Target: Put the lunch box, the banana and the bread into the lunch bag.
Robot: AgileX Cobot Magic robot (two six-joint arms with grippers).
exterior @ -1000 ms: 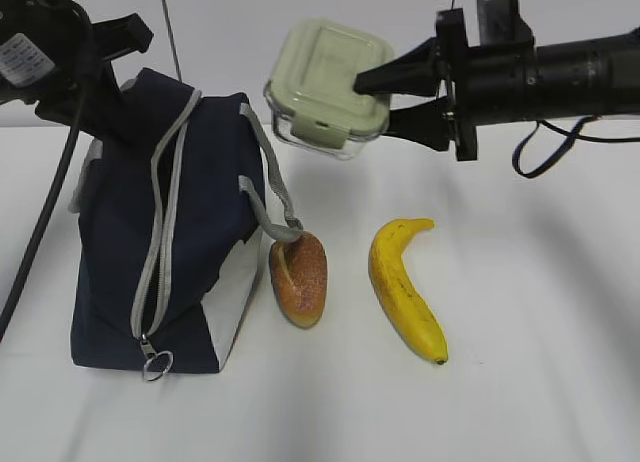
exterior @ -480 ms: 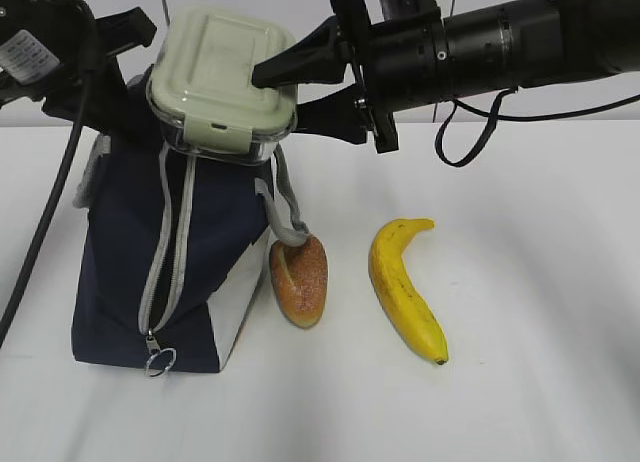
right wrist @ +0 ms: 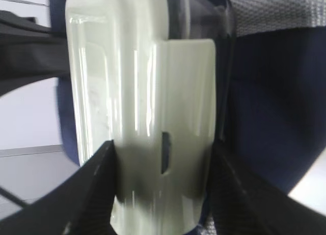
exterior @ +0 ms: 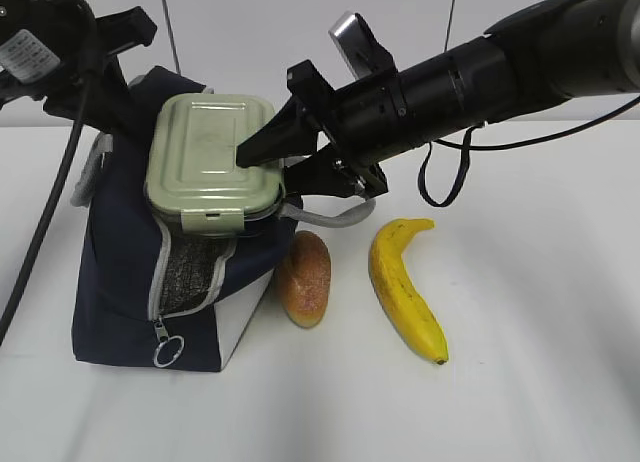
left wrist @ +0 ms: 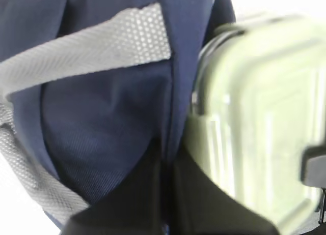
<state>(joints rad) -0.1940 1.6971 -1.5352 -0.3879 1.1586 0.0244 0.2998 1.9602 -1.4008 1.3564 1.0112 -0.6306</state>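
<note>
The lunch box (exterior: pixel 200 152), with its pale green lid facing up, sits tilted in the mouth of the navy lunch bag (exterior: pixel 115 272). My right gripper (exterior: pixel 262 174) reaches in from the right and is shut on the box's right end. In the right wrist view its fingers (right wrist: pixel 99 184) clamp the box (right wrist: pixel 137 67) from both sides. My left gripper (left wrist: pixel 166 158) is shut on a fold of the bag's navy fabric (left wrist: pixel 102 123), with the box (left wrist: pixel 254 118) just to its right. The bread (exterior: pixel 303 277) lies against the bag, and the banana (exterior: pixel 403 287) lies to its right.
A grey strap handle (exterior: pixel 330 217) bends out over the bread under my right arm. The zipper's pull ring (exterior: pixel 168 350) hangs at the bag's lower front, below a gap showing silver lining (exterior: pixel 190 267). The left arm's cable (exterior: pixel 40 232) hangs beside the bag. White table (exterior: pixel 530 382) spreads around.
My right gripper has carried the lunch box left and down, from above the bread to the bag's mouth. The bag's zipper gap has spread open, showing the lining.
</note>
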